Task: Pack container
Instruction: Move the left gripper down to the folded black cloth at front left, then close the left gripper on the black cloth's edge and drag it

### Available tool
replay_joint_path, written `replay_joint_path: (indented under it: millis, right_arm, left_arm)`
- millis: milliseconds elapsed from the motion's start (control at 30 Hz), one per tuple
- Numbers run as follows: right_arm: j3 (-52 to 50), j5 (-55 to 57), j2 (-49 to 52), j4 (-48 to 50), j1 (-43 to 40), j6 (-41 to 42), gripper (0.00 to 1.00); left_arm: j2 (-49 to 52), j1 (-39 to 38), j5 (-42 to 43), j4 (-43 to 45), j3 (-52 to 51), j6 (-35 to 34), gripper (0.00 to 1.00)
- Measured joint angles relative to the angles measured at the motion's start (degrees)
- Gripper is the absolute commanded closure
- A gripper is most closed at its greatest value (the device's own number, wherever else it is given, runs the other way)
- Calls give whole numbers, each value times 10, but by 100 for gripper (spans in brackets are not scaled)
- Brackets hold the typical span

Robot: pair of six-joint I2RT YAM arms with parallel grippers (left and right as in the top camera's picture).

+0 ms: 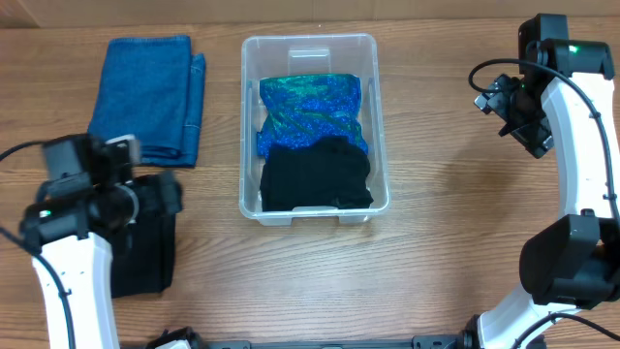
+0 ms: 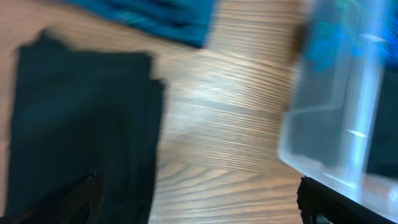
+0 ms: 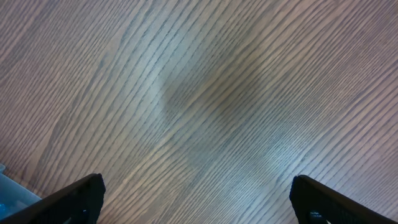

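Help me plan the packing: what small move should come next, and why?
Probably lower the left end effector onto the black folded cloth and close on it. Its jaws stand open over that cloth's edge, and the cloth lies on the table outside the container. The right end effector hangs open over bare table.

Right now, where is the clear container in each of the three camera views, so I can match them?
Overhead: the container stands in the middle, slightly toward the top.
Left wrist: blurred, the container fills the right edge.
Right wrist: only a pale sliver at the lower left edge, probably its corner.
Shared landmark: the wood-grain table, seen in all three.
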Motion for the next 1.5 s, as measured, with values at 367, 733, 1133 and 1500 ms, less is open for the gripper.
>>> replay_joint_path:
  millis: [367, 733, 1133, 1500]
  right_arm:
    - [0, 0, 0, 0, 0, 0, 0]
    - [0, 0, 0, 0, 0, 0, 0]
    - [0, 0, 0, 0, 0, 0, 0]
    - [0, 0, 0, 0, 0, 0, 0]
  left_arm:
    - [14, 139, 1, 48, -58, -22, 0]
    - [18, 262, 21, 196, -117, -37, 0]
    - [61, 267, -6, 224, -117, 135, 0]
    - [223, 267, 75, 250, -117, 149, 0]
